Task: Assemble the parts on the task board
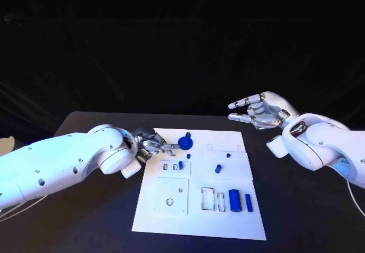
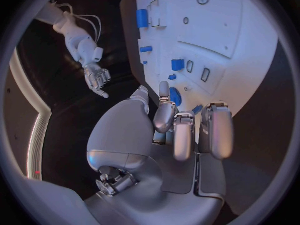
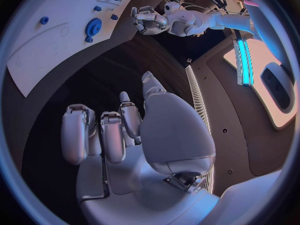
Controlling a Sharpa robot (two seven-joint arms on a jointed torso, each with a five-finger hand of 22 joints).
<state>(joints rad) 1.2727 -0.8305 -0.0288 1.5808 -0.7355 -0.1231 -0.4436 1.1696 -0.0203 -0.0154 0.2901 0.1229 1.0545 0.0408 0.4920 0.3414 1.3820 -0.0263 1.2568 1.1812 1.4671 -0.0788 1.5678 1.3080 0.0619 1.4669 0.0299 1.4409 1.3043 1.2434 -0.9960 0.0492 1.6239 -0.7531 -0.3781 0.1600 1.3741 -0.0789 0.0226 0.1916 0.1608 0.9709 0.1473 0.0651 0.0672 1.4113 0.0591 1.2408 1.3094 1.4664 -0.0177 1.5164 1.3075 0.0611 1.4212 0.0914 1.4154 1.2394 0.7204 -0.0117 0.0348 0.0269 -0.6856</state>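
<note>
Fingertips of the left silver hand [image 1: 150, 145] hover at the left edge of the flat white plastic task board [image 1: 199, 221] on the black desk [image 1: 91, 211]; whether they pinch anything I cannot tell. The small blue plastic parts look light, rigid and smooth, likely slippery. The round blue toothed wheel [image 1: 185, 143] lies just beside that hand and is best taken across its rim. The short blue cylinders [image 1: 236, 201], lying near the board's lower right slots, suit a pinch across their sides. The right silver hand [image 1: 260, 111] hangs released, fingers apart, beyond the board's far right corner.
</note>
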